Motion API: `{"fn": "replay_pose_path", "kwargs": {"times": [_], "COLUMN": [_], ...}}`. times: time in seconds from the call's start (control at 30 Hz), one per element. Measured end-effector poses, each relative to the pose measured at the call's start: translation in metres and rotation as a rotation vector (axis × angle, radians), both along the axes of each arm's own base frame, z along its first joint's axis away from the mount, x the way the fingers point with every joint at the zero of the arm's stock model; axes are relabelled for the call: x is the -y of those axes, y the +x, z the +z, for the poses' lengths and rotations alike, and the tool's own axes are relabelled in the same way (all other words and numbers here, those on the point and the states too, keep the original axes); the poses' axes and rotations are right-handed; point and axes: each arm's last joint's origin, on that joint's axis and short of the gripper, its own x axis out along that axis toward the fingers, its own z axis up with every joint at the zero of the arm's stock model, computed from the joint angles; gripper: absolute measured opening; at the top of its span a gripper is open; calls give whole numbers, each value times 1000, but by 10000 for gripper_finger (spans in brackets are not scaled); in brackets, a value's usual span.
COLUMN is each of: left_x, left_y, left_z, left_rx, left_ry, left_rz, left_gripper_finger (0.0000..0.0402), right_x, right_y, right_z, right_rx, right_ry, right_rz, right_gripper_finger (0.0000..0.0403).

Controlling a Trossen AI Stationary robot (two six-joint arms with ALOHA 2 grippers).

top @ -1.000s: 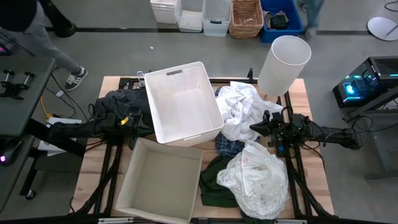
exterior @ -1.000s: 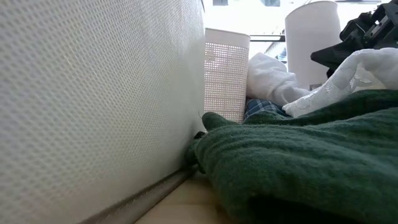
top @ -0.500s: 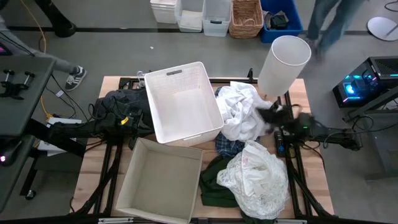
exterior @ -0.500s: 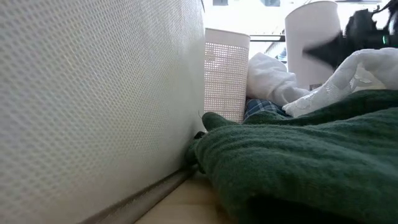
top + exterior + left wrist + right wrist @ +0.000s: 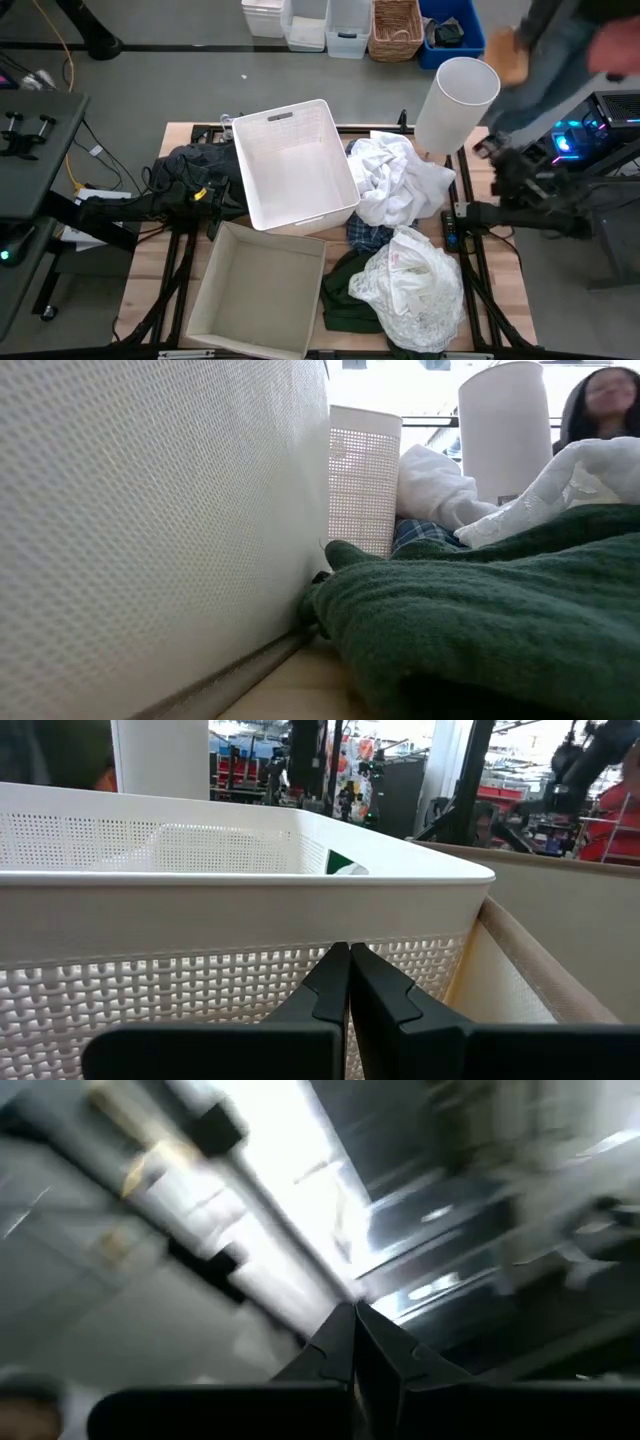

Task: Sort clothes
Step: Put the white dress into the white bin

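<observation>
The clothes lie on the table's right half. A white pile (image 5: 400, 178) is at the far side, with a blue plaid shirt (image 5: 368, 238) below it. A dark green garment (image 5: 350, 298) and a white lacy one (image 5: 415, 285) lie nearer. Dark clothes (image 5: 195, 165) lie at the far left. My left gripper (image 5: 348, 952) is shut and level, close before the white basket's wall (image 5: 200, 985), holding nothing. My right gripper (image 5: 353, 1312) is shut and holds nothing. It is raised at the table's right edge (image 5: 500, 165), pointing up at the ceiling.
The slotted white basket (image 5: 295, 165) stands mid-table, with a beige fabric-sided box (image 5: 260, 290) in front of it. A tall white bin (image 5: 455, 105) stands at the far right corner. A person (image 5: 560, 50) is beside that corner, close to my right arm.
My right gripper, shut throughout, has drawn back from the white pile toward the table's right edge and swung upward, out of the low view. A person has come up to the far right corner. The clothes lie as before.
</observation>
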Motion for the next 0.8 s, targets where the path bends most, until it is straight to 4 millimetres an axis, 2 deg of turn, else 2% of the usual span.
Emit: {"fn": "replay_pose_path", "kwargs": {"times": [0.07, 0.13, 0.2, 0.27, 0.37, 0.5, 0.63, 0.8], "left_x": [0, 0, 0, 0, 0, 0, 0, 0], "left_y": [0, 0, 0, 0, 0, 0, 0, 0], "left_z": [0, 0, 0, 0, 0, 0, 0, 0], "left_rx": [0, 0, 0, 0, 0, 0, 0, 0], "left_ry": [0, 0, 0, 0, 0, 0, 0, 0], "left_rz": [0, 0, 0, 0, 0, 0, 0, -1], "left_gripper_finger": [1, 1, 1, 1, 1, 1, 1, 1], "right_x": [-3, -5, -10, -21, -48, -89, -128, -164], "right_y": [11, 35, 65, 92, 122, 150, 173, 198], "right_z": [34, 57, 64, 62, 45, 11, -26, -56], "right_rx": [-106, -364, -741, -1127, -1628, -2082, -2356, -2476], "right_ry": [-99, -146, -73, 64, 147, 81, 102, 203], "right_rz": [55, 222, 491, 746, 969, 1090, 1104, 1157], "right_gripper_finger": [0, 0, 0, 0, 0, 0, 0, 0]}}
